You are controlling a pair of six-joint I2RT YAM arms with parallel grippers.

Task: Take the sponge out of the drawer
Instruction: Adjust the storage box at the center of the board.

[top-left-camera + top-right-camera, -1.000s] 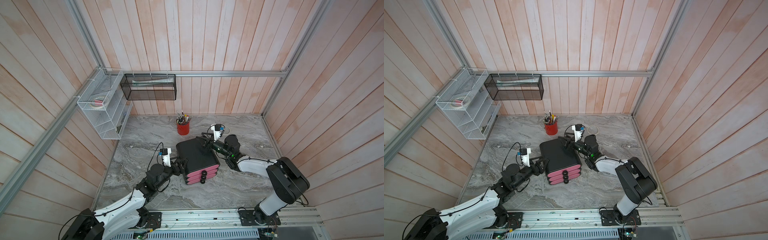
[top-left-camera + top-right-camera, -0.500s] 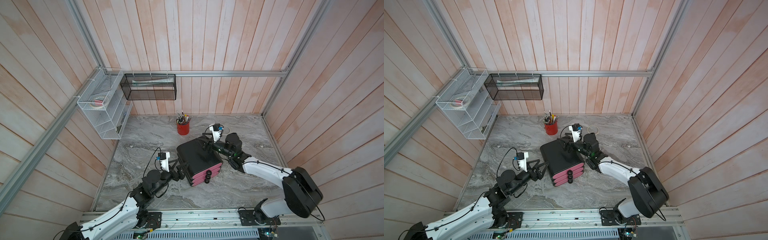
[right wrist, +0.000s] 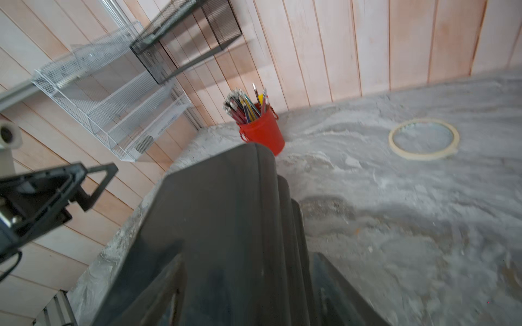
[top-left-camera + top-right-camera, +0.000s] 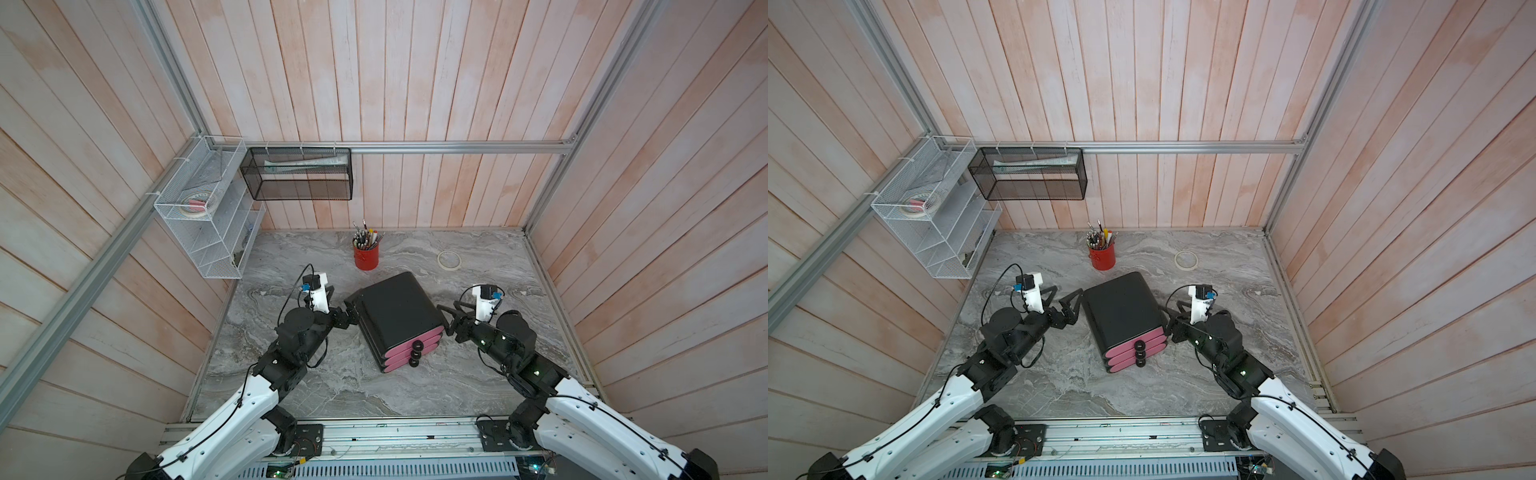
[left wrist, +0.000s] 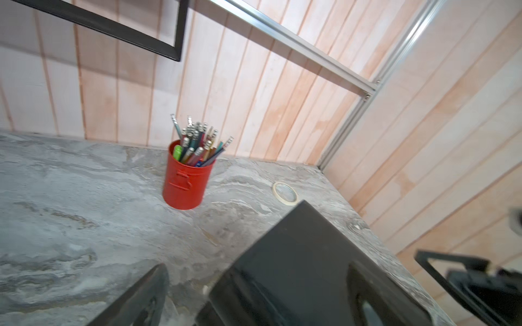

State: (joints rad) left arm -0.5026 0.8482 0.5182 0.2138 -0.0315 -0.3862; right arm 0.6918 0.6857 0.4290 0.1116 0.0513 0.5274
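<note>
Left gripper (image 4: 1068, 302) hangs wide open and empty at the left side of the drawer chest (image 4: 397, 309); my right gripper (image 4: 451, 320), partly open and empty, flanks its right. Sponge unseen, presumably inside; knobs (image 4: 415, 353) face me, nearer my right.

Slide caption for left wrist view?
Open left claw at the black drawer unit, red pencil cup and tape ring beyond.

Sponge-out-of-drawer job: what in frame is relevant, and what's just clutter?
Job: black drawer unit with three pink fronts and black knobs, all shut, sponge not visible; left gripper; right gripper.
Clutter: red metal pencil cup; beige masking-tape ring; white wire wall shelf; black mesh wall basket.
</note>
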